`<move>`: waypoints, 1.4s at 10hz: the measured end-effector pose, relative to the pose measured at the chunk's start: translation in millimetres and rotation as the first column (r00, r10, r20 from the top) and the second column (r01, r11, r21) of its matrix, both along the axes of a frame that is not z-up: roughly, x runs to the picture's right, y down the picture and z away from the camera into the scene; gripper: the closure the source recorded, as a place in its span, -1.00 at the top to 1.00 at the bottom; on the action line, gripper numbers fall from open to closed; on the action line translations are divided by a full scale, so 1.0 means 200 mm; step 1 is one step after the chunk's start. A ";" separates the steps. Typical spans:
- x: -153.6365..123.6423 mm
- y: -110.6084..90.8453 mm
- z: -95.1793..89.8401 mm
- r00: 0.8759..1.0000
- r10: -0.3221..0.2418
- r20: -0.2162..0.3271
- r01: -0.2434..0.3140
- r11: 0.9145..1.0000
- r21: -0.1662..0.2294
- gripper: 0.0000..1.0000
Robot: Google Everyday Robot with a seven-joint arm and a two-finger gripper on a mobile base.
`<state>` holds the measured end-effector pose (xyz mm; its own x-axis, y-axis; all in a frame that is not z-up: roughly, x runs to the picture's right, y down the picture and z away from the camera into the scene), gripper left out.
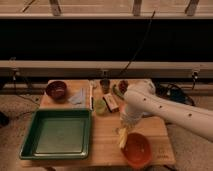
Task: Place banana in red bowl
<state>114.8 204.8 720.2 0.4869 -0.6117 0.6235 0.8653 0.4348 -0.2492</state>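
The pale-yellow banana [121, 138] hangs nearly upright just under my gripper [124, 131], at the left rim of the bright orange-red bowl [137, 149] at the table's front right. My white arm [165, 111] reaches in from the right and points down over the banana. The gripper appears shut on the banana's upper end; its fingers are mostly hidden by the wrist. The bowl looks empty.
A large green tray [57, 134] fills the front left of the wooden table [107, 150]. A small dark maroon bowl [56, 90] stands at the back left beside a pale cloth [79, 97]. A green item [101, 106], a small pack [111, 102] and a dark cup [105, 84] sit mid-table.
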 end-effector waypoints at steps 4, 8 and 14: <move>0.16 0.21 -0.11 0.998 0.044 -0.049 -0.046 0.998 -0.031 -0.41; 0.28 0.27 -0.06 0.990 0.101 -0.098 -0.105 0.994 -0.037 0.25; 0.27 0.27 -0.06 0.990 0.100 -0.097 -0.104 0.994 -0.037 0.25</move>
